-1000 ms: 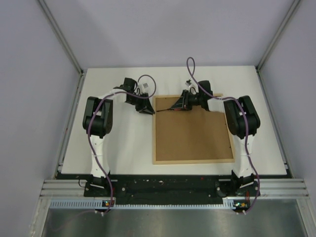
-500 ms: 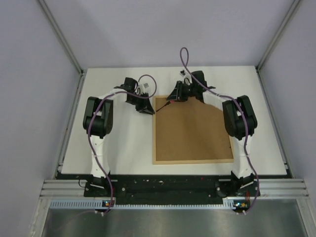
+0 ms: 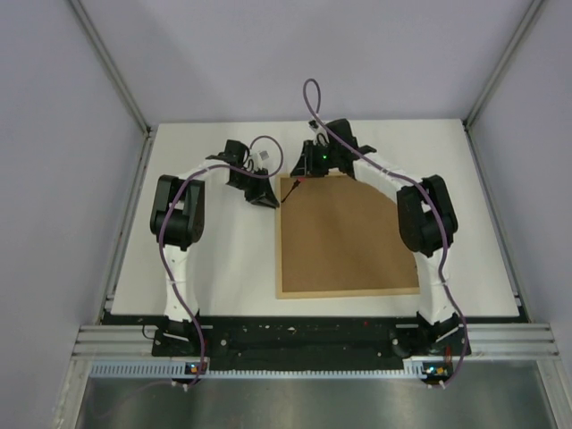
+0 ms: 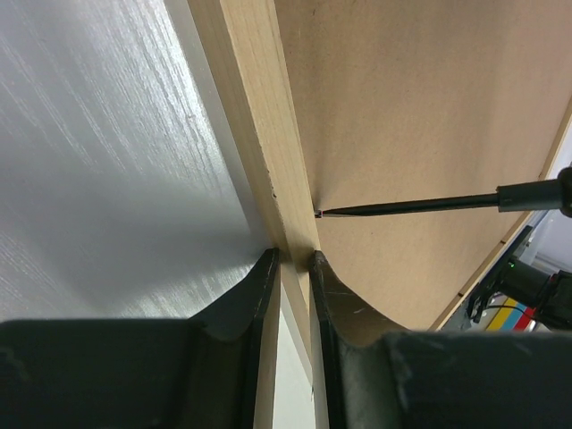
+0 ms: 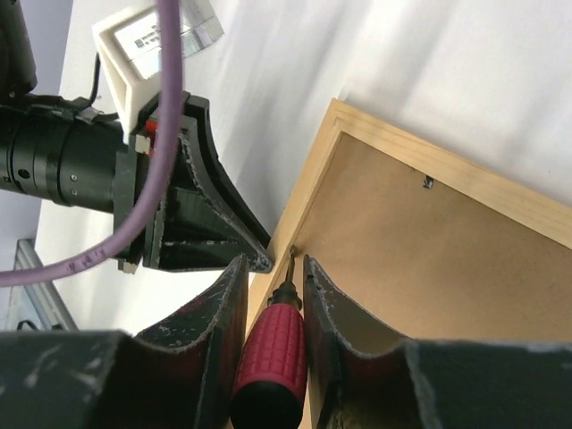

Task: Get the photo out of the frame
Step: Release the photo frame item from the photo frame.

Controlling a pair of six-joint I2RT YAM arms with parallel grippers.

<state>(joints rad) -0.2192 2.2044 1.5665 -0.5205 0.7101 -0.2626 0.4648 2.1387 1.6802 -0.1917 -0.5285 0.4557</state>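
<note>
Left gripper [image 4: 293, 256] pinches the left rail of the frame [image 4: 259, 116] close to its far-left corner. The frame lies face down on the surface [image 3: 232, 259], right of centre, with the brown backing board [image 3: 344, 237] on top; the photo is out of sight. Right gripper [image 5: 273, 264] clamps a red-handled screwdriver [image 5: 271, 357], whose tip touches the rail's inner edge at that same corner.
</note>
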